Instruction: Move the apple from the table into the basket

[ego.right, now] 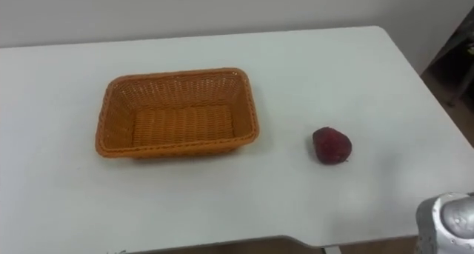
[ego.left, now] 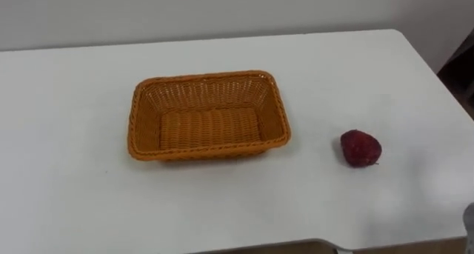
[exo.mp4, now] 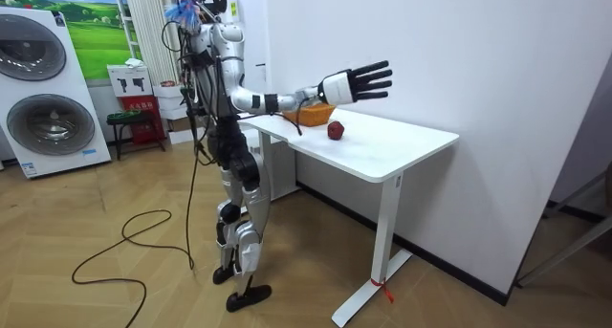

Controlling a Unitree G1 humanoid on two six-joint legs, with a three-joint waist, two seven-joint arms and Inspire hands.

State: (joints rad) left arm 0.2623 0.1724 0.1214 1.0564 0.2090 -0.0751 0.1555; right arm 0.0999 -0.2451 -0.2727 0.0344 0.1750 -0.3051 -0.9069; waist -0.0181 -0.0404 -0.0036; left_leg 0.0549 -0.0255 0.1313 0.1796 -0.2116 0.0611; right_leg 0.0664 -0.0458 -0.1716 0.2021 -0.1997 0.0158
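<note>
A dark red apple [ego.left: 360, 147] lies on the white table [ego.left: 74, 195], to the right of an orange wicker basket [ego.left: 209, 78] that stands empty near the middle. In the room view I stand at the table's long side, with the apple [exo.mp4: 336, 130] and basket [exo.mp4: 316, 113] in front of me. My right arm is stretched out forward, and its right hand [exo.mp4: 359, 82] hangs open in the air above the table, higher than the apple, fingers spread and holding nothing. A grey part of that arm [ego.right: 446, 223] shows at the lower right corner.
The table's front edge [ego.left: 296, 245] runs along the bottom and its right edge [ego.left: 437, 84] is close to the apple. A wall stands behind the table. Washing machines [exo.mp4: 53, 89] and a small stool [exo.mp4: 134, 122] are at the room view's left.
</note>
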